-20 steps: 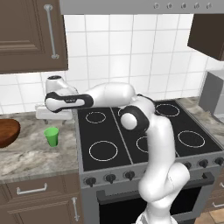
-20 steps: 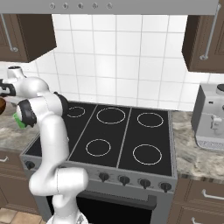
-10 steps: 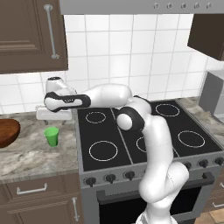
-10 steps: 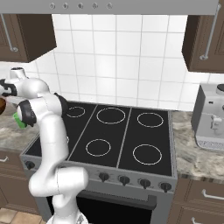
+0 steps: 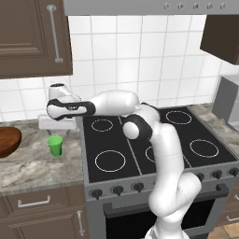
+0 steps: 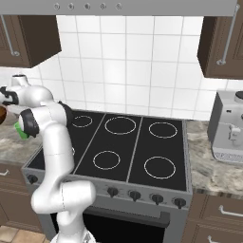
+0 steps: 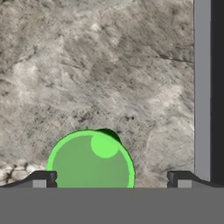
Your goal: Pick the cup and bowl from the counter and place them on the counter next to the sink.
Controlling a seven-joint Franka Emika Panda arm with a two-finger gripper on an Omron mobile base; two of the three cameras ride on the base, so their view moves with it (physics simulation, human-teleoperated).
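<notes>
Marbled bench [image 5: 32,165] left of stovetop [image 5: 154,140]: cup [image 5: 55,145] upright below gripper [image 5: 58,127], bowl [image 5: 8,141] further left. Jaws released, nothing held. Cup-pick step; next, centre over cup, descend, clench.

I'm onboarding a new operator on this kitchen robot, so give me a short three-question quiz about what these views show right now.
1. True or false: the gripper is shut on the cup.
2. Which lies farther from the stovetop on the counter?
A. the cup
B. the bowl
3. Fill in: in the hand view, the cup is seen from ____, between the two fingertips.

Key: 1. False; the jaws stand open above the cup, which rests on the counter. 2. B. 3. above.
</notes>
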